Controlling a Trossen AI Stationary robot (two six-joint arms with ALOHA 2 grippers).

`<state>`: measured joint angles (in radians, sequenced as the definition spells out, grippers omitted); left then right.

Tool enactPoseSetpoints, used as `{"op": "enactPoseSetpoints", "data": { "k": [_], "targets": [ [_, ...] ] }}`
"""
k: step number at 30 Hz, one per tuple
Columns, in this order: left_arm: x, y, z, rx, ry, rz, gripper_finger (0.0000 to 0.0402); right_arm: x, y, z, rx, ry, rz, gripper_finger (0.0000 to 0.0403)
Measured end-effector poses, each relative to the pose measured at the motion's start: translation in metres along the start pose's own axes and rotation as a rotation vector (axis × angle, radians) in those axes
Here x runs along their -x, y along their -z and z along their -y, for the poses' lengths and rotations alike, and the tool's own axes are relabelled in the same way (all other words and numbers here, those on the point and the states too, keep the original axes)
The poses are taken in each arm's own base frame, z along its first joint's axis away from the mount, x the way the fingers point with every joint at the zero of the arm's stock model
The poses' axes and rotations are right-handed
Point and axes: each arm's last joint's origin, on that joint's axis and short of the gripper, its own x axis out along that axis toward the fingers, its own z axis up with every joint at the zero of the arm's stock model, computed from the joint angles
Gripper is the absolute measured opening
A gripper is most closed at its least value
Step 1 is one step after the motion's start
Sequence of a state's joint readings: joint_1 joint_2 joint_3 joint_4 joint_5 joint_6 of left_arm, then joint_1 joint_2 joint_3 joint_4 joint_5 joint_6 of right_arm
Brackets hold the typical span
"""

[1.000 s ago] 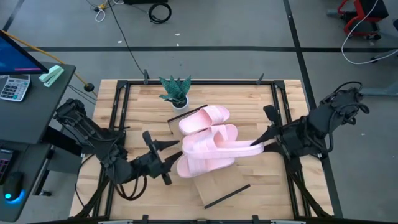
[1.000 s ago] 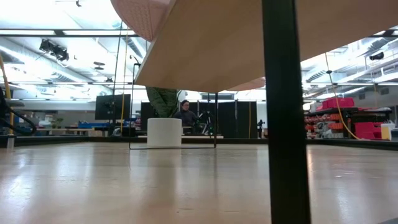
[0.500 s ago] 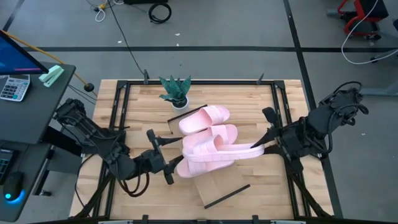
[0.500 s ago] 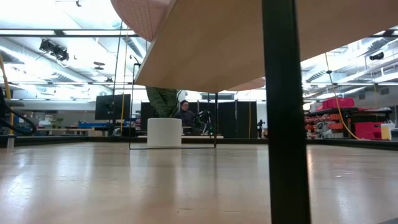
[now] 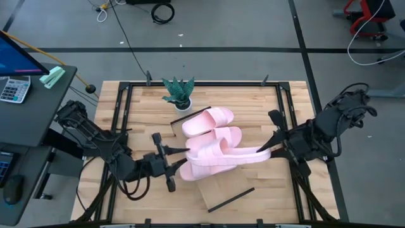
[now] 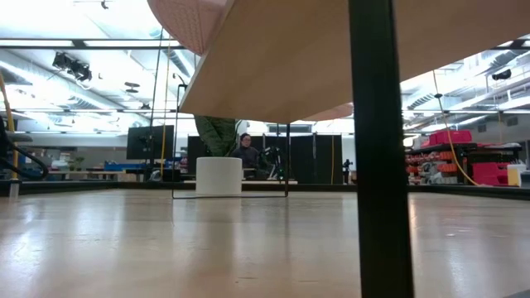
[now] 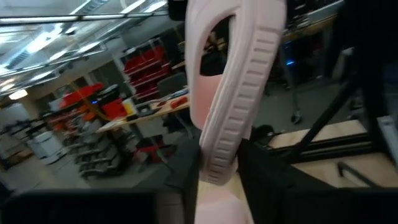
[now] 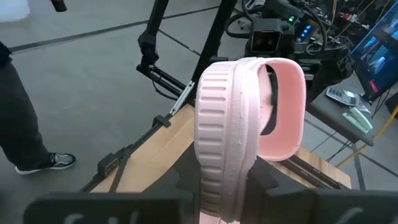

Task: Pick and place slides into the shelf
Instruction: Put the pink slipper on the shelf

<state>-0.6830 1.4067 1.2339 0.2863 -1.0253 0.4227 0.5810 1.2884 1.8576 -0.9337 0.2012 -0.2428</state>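
Four slides [image 5: 212, 149] sit bunched over the shelf [image 5: 223, 185], the tilted wood board on the tabletop [image 5: 133, 107]. One of them is in my grip. I have the right gripper [image 5: 268, 151] clenched on the end of the slide lying across the pile, which runs straight out ahead of its fingers; the right wrist view shows that sole edge-on between them. My left gripper [image 5: 172, 160] is closing on the other end of the same slide, its ridged pink sole [image 7: 231, 106] rising straight out between those dark fingers. The other three lie on the shelf, two toward the potted plant [image 5: 178, 94] and one on the near side under the held slide.

I judge these light, soft foam, likely to flex and sag when pinched at one end. The ribbed edge should resist slipping. A hold nearer the strap would probably steady the slide better.
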Motion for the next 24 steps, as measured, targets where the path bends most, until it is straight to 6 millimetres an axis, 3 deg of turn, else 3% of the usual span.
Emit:
{"op": "enactPoseSetpoints", "data": {
  "k": [4, 14, 21, 24],
  "targets": [
    [-0.0018, -0.0004, -0.0005, 0.053, 0.024, 0.015, 0.0077, 0.0001, 0.0005, 0.003, -0.016, 0.011, -0.001, 0.0064],
    [-0.0022, -0.0009, -0.0009, 0.074, 0.026, 0.02, 0.0058, -0.0005, 0.0007, 0.0036, -0.019, 0.017, -0.004, 0.0068],
    [-0.0035, -0.0008, -0.0022, 0.062, 0.002, 0.014, 0.0044, -0.0053, 0.0036, 0.0044, -0.06, 0.078, -0.045, 0.0222],
    [-0.0034, -0.0004, -0.0032, 0.029, -0.032, -0.001, 0.0046, 0.0017, 0.0049, 0.0064, -0.092, 0.119, -0.053, 0.0274]
  ]
}}
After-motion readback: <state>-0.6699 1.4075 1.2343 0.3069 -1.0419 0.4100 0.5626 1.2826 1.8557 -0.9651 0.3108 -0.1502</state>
